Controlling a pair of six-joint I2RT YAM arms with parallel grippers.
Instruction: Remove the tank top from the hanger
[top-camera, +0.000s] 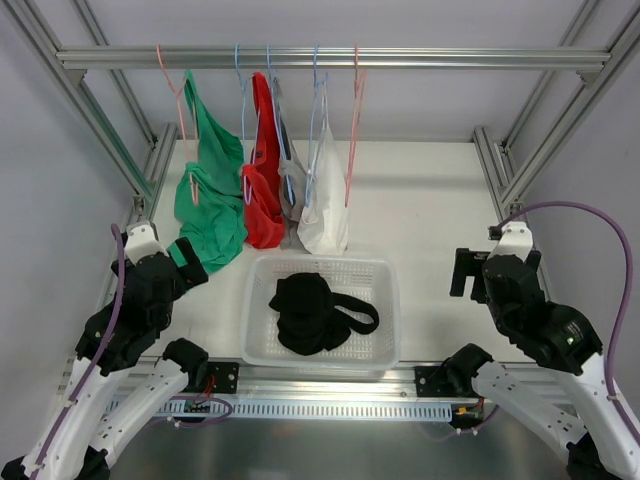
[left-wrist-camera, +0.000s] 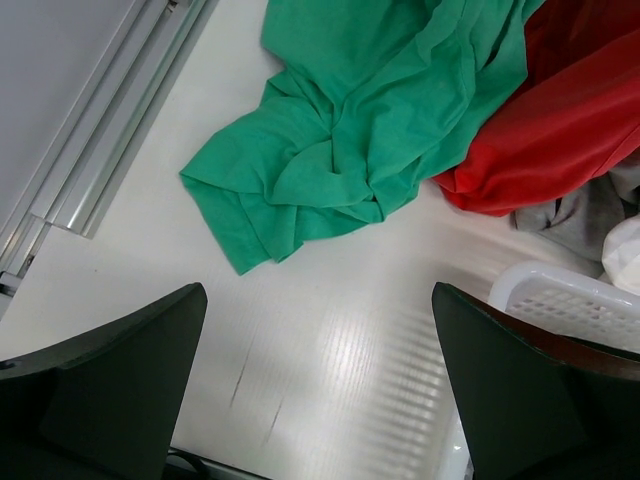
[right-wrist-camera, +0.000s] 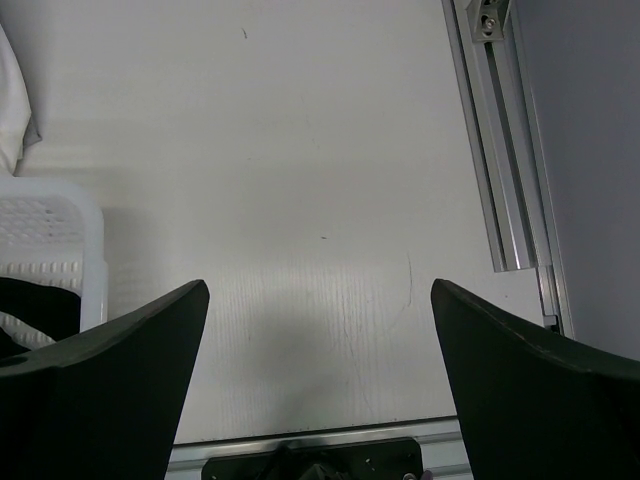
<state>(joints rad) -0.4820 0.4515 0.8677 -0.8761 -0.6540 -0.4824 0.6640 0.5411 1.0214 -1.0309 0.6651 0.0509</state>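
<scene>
Tank top (top-camera: 312, 315): black, crumpled, lying inside the white basket (top-camera: 385, 300) at the near middle of the desk (top-camera: 430, 210); off the hanger (top-camera: 352, 140). Hanger: thin, pink, bare, hooked on the rail (top-camera: 330, 58), rightmost of the row. Green top (top-camera: 212, 200), red top (top-camera: 264, 190), grey garment (top-camera: 292, 185) and white garment (top-camera: 325, 200): hung to its left, lower hems reaching the desk. Left jaws: spread wide, empty, above the desk just beside the green hem. Right jaws: spread wide, empty, above the desk to the right of the basket.
</scene>
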